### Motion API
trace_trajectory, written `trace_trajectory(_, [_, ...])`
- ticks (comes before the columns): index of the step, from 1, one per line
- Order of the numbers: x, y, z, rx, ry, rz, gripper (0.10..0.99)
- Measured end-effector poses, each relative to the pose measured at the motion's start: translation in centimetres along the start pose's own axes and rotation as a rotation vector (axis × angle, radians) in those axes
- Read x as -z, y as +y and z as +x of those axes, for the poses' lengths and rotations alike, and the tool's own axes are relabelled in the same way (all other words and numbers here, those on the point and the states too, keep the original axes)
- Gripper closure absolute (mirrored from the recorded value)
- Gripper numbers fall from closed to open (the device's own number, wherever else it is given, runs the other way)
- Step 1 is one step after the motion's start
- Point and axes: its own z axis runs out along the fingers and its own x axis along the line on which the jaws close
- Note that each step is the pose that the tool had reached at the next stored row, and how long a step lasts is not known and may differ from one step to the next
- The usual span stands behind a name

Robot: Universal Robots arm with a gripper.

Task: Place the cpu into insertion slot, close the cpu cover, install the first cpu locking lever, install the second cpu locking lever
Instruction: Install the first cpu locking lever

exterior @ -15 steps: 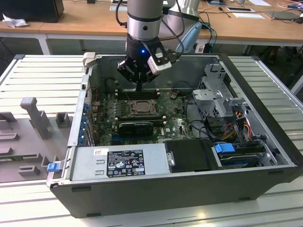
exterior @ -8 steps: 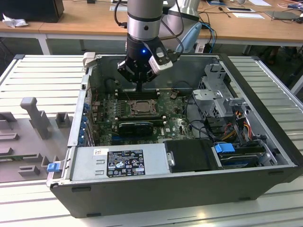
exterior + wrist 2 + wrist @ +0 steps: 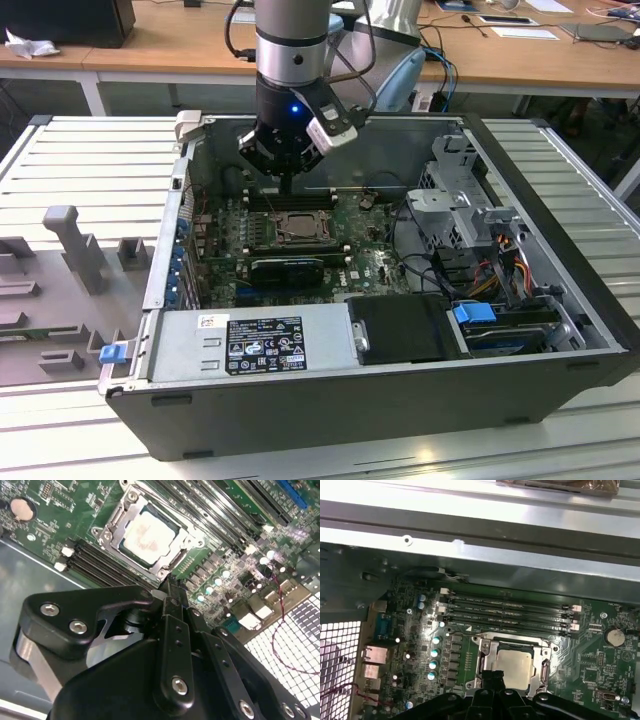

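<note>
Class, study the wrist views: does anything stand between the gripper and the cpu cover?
Nothing visible does. The gripper hangs right at the edge of the cpu cover, which lies flat around the cpu in the insertion slot.

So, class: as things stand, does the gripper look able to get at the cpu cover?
Probably yes: the gripper hangs close by the cpu cover inside the open case, and nothing stands between them.

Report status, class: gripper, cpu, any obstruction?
Gripper shut, tip at the edge of the insertion slot. Cpu seated in the slot, cpu cover down around it. Memory slots alongside, not blocking.
</note>
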Motion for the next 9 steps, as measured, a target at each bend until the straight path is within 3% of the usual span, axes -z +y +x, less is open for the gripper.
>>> trace_trajectory(5, [-0.04, 0.09, 0.72, -0.021, -0.0019, 0.000, 0.980])
trace_trajectory(9, [-0.09, 0.28, 2.24, -0.022, -0.0025, 0.000, 0.980])
